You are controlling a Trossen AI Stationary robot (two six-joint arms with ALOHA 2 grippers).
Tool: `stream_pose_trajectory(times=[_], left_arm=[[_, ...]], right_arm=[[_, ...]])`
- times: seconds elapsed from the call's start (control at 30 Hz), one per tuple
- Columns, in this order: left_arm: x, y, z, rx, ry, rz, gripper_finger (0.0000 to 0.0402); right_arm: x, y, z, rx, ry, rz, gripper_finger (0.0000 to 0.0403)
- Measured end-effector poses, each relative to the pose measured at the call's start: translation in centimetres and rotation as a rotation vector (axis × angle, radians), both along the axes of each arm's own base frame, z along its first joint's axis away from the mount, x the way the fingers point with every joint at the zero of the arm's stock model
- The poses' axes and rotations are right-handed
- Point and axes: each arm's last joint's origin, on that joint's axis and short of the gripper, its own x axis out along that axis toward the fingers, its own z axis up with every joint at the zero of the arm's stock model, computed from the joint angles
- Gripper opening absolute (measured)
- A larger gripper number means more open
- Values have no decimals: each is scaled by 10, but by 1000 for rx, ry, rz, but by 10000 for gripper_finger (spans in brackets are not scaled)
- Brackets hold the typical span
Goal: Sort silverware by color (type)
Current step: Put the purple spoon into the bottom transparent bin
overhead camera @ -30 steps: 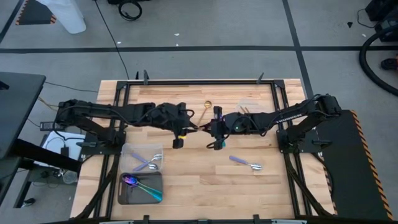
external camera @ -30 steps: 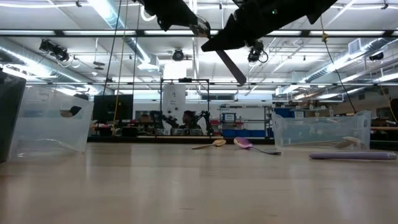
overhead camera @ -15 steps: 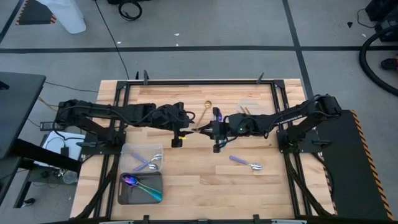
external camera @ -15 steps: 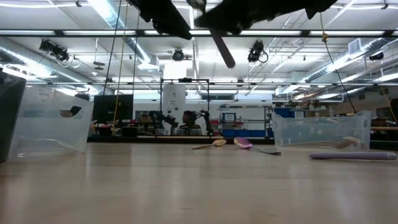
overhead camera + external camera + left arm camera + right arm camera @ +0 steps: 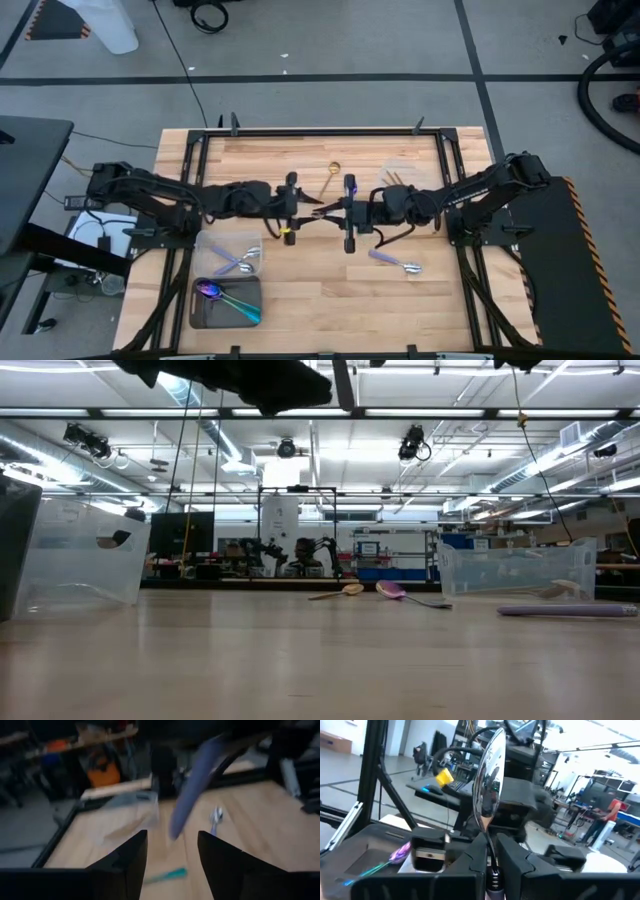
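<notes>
I hold my right gripper (image 5: pixel 490 851) clamped on the silver spoon (image 5: pixel 489 785), offering it to my part-open left gripper (image 5: pixel 169 851).

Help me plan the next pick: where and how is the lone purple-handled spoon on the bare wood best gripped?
Grip the spoon across the middle of its slim purple handle, coming straight down from above. It lies flat and alone on the table, so the fingers can straddle the narrow handle; the wider bowl offers less to pinch.
</notes>
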Motion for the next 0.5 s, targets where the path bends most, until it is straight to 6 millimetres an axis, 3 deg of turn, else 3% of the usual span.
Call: stream_pose_trajectory(times=[0.4, 0.5], left_arm=[[17, 0, -2, -5, -203, 3, 182], [19, 1, -3, -4, -219, 8, 163]], right_arm=[[1, -10, 7, 2, -75, 47, 36], [1, -10, 7, 2, -78, 47, 36]])
